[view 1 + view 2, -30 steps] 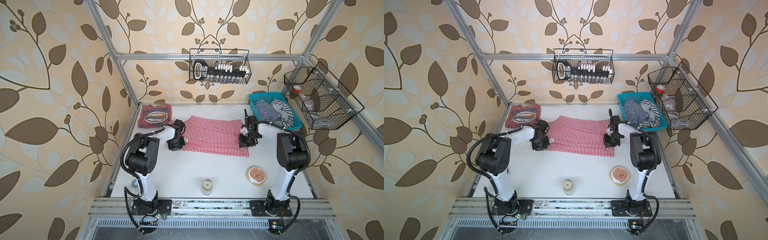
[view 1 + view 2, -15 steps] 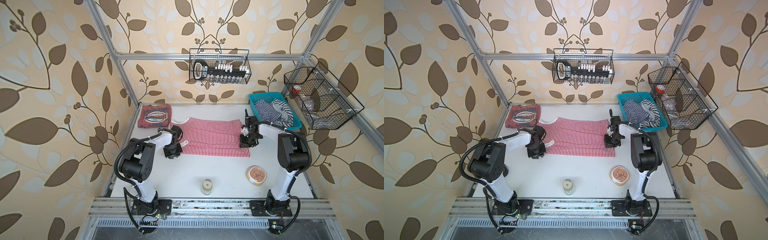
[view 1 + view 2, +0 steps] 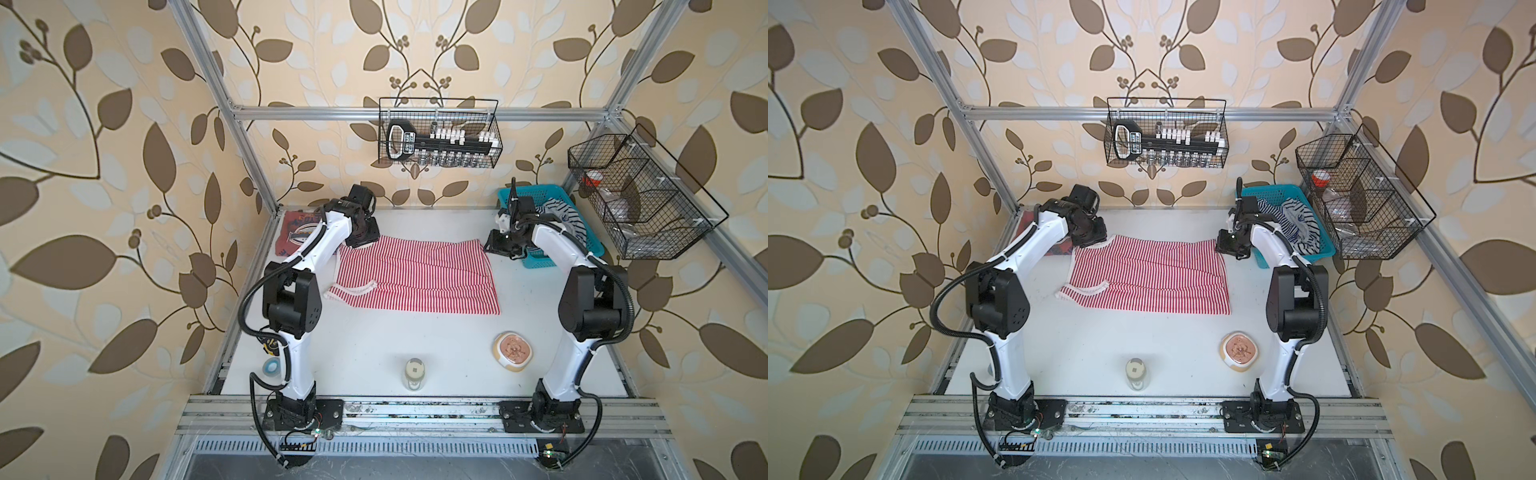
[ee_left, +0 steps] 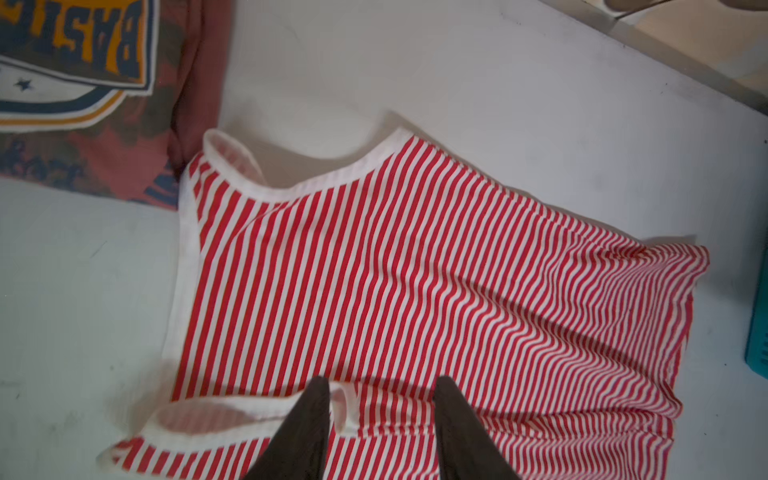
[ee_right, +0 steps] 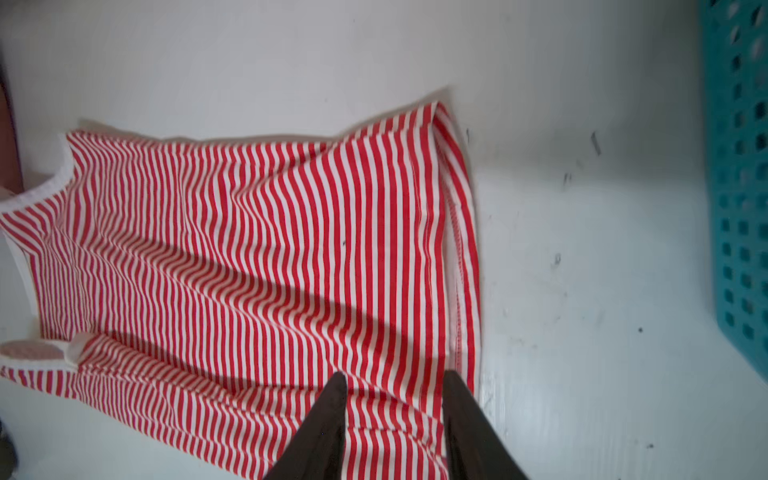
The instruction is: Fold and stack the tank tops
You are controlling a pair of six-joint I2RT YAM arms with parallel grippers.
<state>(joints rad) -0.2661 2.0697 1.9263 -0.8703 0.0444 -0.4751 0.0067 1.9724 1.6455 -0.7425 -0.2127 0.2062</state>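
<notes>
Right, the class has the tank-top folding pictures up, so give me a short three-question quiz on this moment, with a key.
1. True or false: the brick-red tank top lies inside the teal basket.
2. The left gripper is over which part of the striped tank top? A) a shoulder strap B) the bottom hem C) the middle
3. Fill in: the jaws of the right gripper, above the hem, stand ___.

Key
1. False: it lies on the table, beside the striped tank top's strap end.
2. A
3. open
</notes>
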